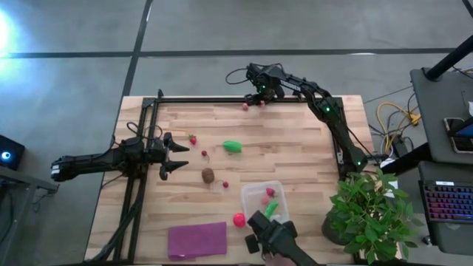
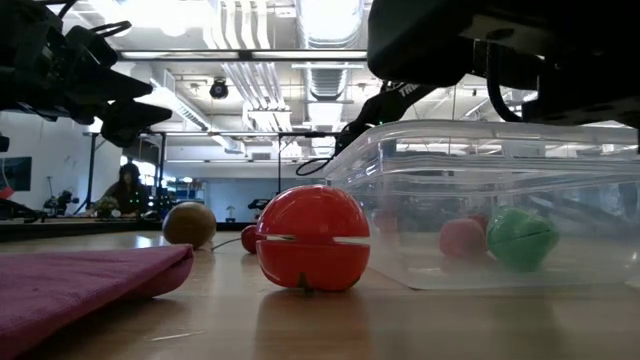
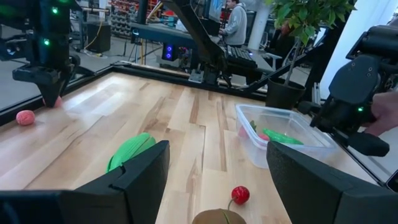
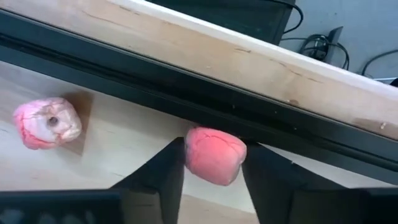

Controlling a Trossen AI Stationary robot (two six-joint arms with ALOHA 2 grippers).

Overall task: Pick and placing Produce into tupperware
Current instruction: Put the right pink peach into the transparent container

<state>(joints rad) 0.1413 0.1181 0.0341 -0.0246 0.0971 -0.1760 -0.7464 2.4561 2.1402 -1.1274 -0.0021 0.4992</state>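
Observation:
My right gripper is at the table's far edge, shut on a pink berry. A second pink berry lies beside it. My left gripper hovers open and empty at the left. A green oblong piece, a brown kiwi ball and three small red berries lie on the table. The clear tupperware stands near the front, with a green piece and a pink piece inside. A red-pink ball rests next to it. My right gripper pinches the pink berry's two opposite sides between its two fingers. The fingers point down at it from above. The berry is right by the black rail at the table's far edge; I cannot tell whether it is lifted off the wood.
A flat purple sheet lies at the front left. A potted plant stands at the front right. A dark device held by a person's hand hangs over the tupperware's near side. A black rail runs along the far edge.

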